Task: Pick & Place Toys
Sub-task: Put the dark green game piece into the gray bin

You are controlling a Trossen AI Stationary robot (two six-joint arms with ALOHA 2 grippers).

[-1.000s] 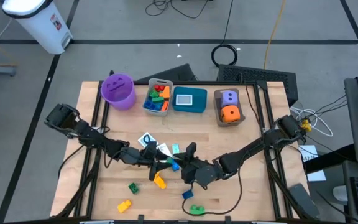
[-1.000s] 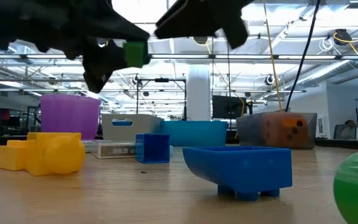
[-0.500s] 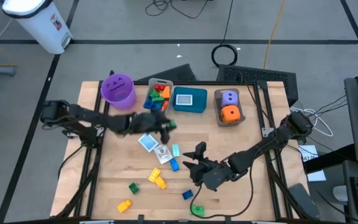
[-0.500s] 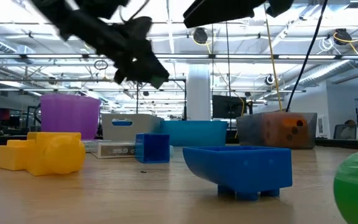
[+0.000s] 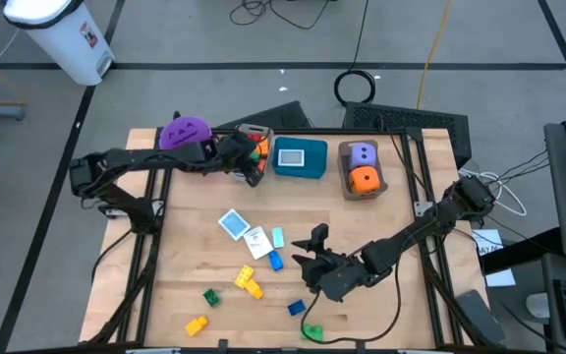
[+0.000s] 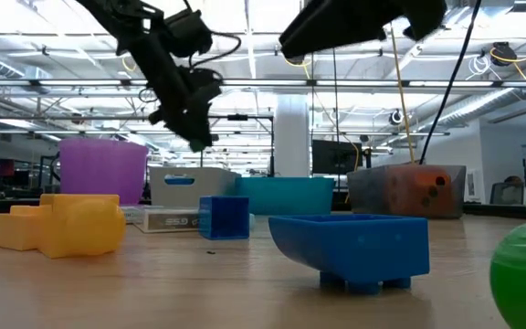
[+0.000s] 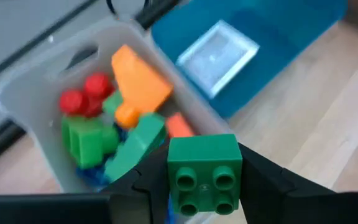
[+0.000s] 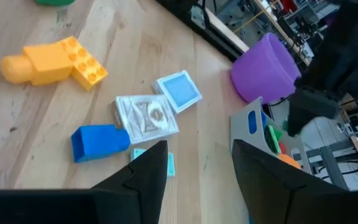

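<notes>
I hold a green brick (image 7: 204, 175) pinched in my left gripper (image 7: 194, 186), studs facing the wrist camera, right over the grey bin (image 5: 248, 154) that already carries red, orange, green and blue bricks. In the high view that gripper (image 5: 252, 163) sits at the bin's near edge, between the purple bucket (image 5: 183, 136) and the teal bin (image 5: 300, 158) with its card.

The risk I see is in the release. The brick hangs close to the bin's wall on the teal side, so if I let go while off-centre it may strike the rim and bounce onto the wooden surface (image 5: 391, 236) or drop into the teal bin, where a brick does not belong, as I read the sorting. The heap inside is also uneven; a brick landing on the orange piece (image 7: 138, 84) could roll out over the low wall.

My right gripper (image 8: 194, 155) hovers with fingers spread and nothing between them above the scattered toys: a blue brick (image 8: 99, 140), a clear card (image 8: 145, 116), a blue card (image 8: 179, 91) and a yellow brick (image 8: 55, 62). If I come down here carelessly, one finger may land on the card instead of beside the brick and push both away.

The two dice (image 5: 363, 167) sit in the brown bin, well apart from both arms.
</notes>
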